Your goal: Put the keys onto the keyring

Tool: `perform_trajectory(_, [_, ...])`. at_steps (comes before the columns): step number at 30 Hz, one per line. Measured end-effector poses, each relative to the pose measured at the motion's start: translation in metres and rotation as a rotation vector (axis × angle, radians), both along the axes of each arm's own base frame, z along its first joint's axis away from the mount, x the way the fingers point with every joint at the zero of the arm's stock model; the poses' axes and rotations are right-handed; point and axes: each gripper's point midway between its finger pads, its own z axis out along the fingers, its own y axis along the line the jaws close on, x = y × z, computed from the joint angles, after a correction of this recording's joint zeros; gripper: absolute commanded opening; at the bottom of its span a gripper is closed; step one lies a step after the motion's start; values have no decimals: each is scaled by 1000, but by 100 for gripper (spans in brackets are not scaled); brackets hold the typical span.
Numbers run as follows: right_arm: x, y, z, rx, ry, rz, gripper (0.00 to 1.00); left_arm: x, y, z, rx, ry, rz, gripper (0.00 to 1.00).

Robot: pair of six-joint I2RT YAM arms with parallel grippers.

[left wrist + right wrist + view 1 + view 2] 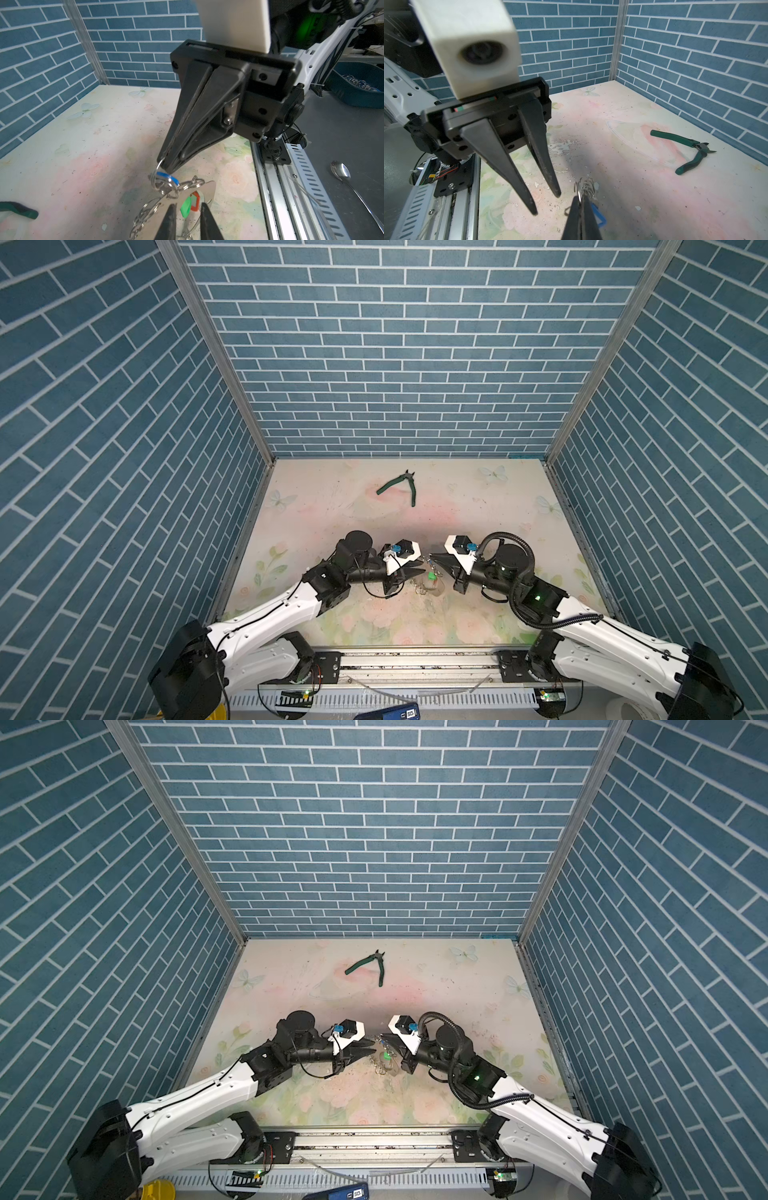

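Observation:
The keys' blue tag (167, 178) (598, 214) hangs from a small silvery ring just under my right gripper (580, 199) (166, 164), which is shut on that ring. The key itself is hidden in the cluster of rings. Below hangs the keyring (207, 191) (428, 589) (384, 1068), a flat grey hoop edged with rings, with a green tag (186, 206) and a red tag (195, 201) on it. My left gripper (187, 204) (546, 204) (420, 572) is open beside the cluster, nothing between its fingers. In both top views the two tips nearly meet at mid-table.
Green-handled pliers (401, 485) (370, 965) (685, 151) lie far back near the rear wall. Brick walls enclose three sides. A metal rail (274, 187) runs along the table's front edge; beyond it lie a spoon (340, 170) and a blue bin (357, 89).

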Motion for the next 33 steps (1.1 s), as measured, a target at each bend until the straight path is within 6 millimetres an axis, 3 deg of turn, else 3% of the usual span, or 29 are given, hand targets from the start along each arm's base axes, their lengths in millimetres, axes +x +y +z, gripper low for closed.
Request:
perform_trajectory(13, [24,-22,-29,-102,86,-199,0,43,18,-31,98,133,344,34])
perform_trajectory(21, [49,-30,-54,-138,208,-370,0,15,10,-56,115,166,423,45])
perform_trajectory(27, [64,-38,-43,-75,263,-495,0,-2,-4,-62,116,140,440,49])
perform_trajectory(33, [73,-47,-40,-23,309,-593,0,-10,-14,-86,173,135,470,51])
